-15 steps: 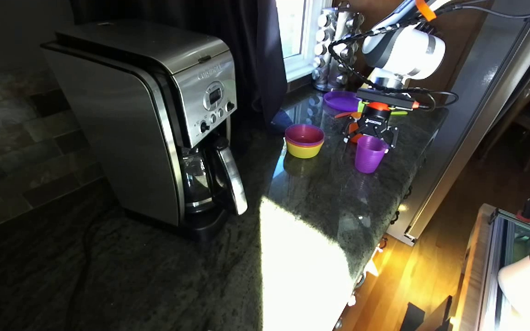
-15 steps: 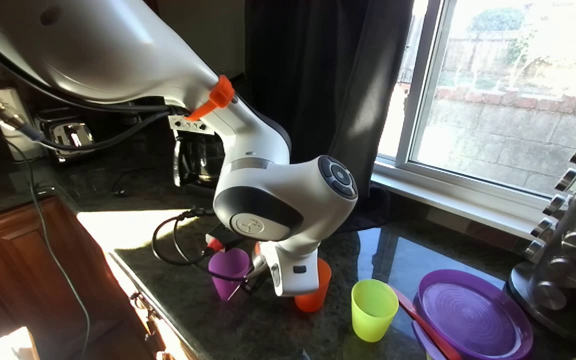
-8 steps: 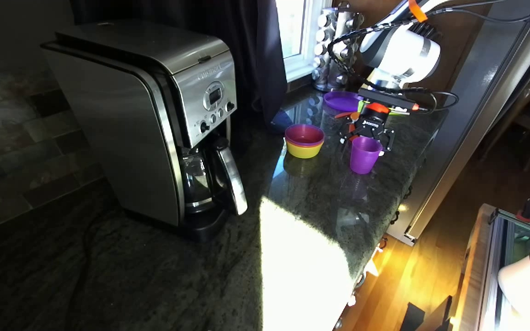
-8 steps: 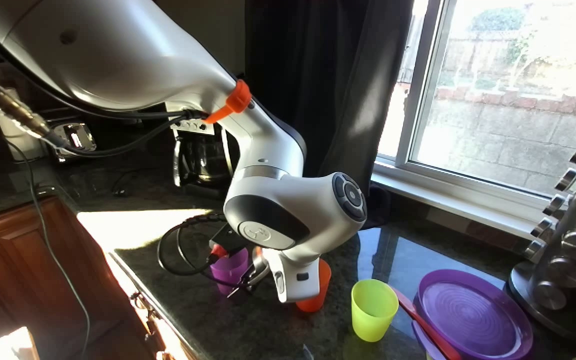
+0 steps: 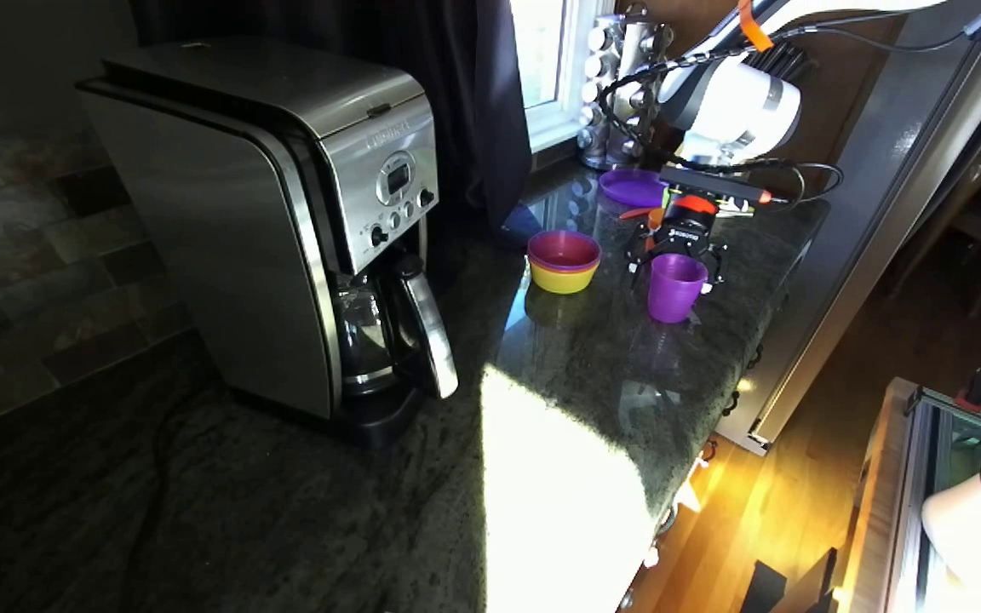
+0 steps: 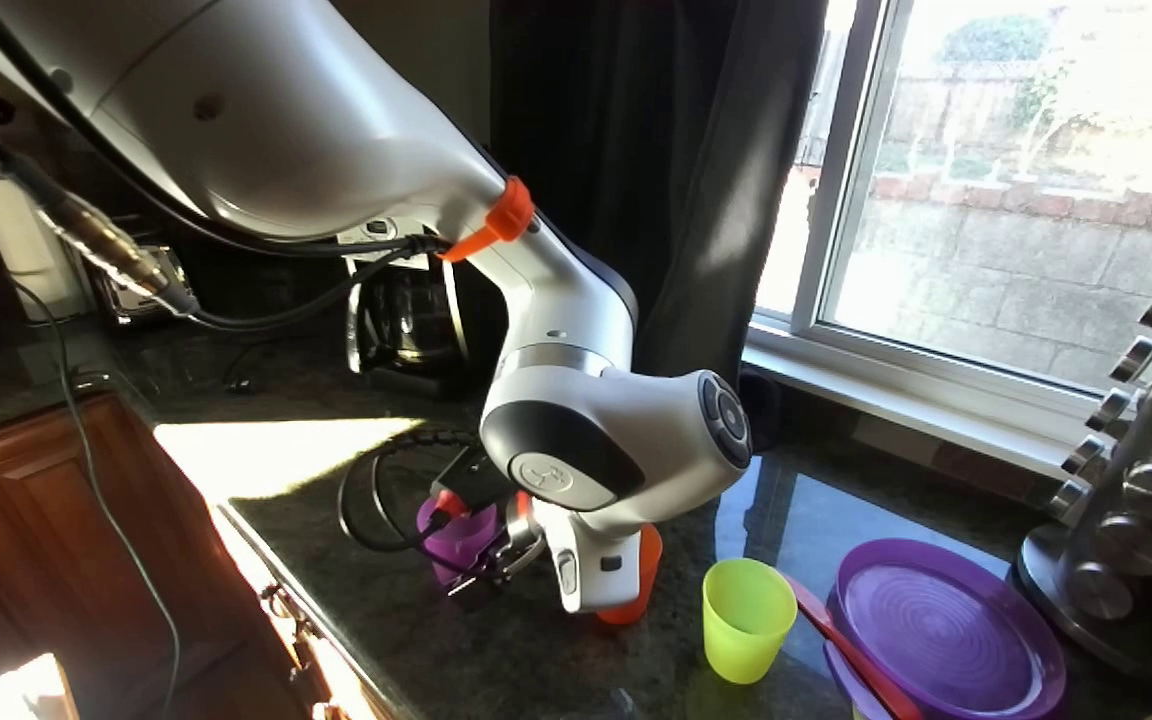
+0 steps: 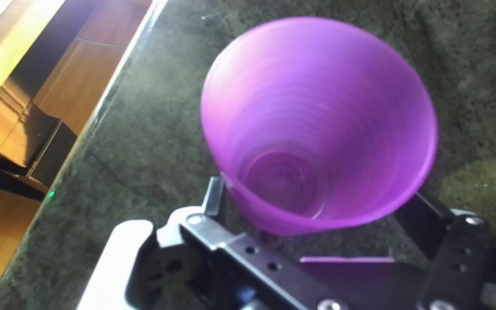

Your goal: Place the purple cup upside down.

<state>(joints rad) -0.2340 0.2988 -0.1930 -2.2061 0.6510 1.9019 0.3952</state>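
Note:
The purple cup (image 5: 676, 289) stands upright, mouth up, on the dark counter; its base seems to rest on the surface. It also shows in an exterior view (image 6: 456, 535), partly hidden by the arm and cables. In the wrist view I look down into the cup (image 7: 317, 107) to its bottom. My gripper (image 7: 320, 206) is open wide, one finger on each side of the cup's near half. The left finger pad (image 7: 214, 197) is very close to the rim; contact is unclear. The right finger (image 7: 422, 219) reaches partly under the rim.
A stack of bowls (image 5: 564, 271) stands beside the cup. An orange cup (image 6: 648, 575) and a lime cup (image 6: 748, 620) stand near the arm. A purple plate (image 6: 946, 640) with a red utensil (image 6: 861, 655) lies farther off. The counter's edge (image 7: 101, 103) runs near the gripper.
The purple cup shifted slightly left in an exterior view between one second and half a second ago, then stayed. The arm and gripper swung a little and tilted around it.

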